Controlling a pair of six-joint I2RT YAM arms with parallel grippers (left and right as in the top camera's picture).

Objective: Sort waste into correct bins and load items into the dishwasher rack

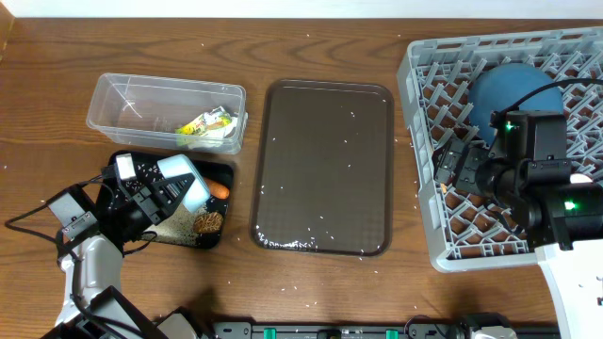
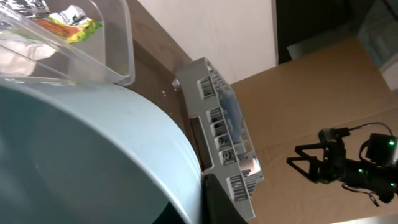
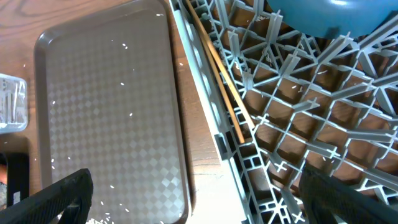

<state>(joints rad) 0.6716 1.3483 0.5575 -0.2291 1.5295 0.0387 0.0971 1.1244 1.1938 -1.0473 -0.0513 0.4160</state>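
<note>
My left gripper (image 1: pixel 174 191) is shut on a light-blue cup (image 1: pixel 191 183), tilted over the black tray bin (image 1: pixel 226 172). In the left wrist view the cup (image 2: pixel 81 155) fills the lower left, and one dark finger (image 2: pixel 219 202) presses on its rim. A carrot (image 1: pixel 219 190), a brown food lump (image 1: pixel 208 221) and rice lie in that tray. The clear tub (image 1: pixel 122 99) holds yellow-green wrappers (image 1: pixel 207 124). My right gripper (image 1: pixel 448 165) hangs open over the left edge of the dishwasher rack (image 1: pixel 424 104), which holds the dark-blue dish (image 1: pixel 513 89) and the chopsticks (image 3: pixel 217 68).
A brown serving tray (image 1: pixel 325 165), sprinkled with rice grains, lies between the bins and the rack. More grains are scattered on the wooden table (image 1: pixel 311 292) in front of it. The rack reaches the table's right edge.
</note>
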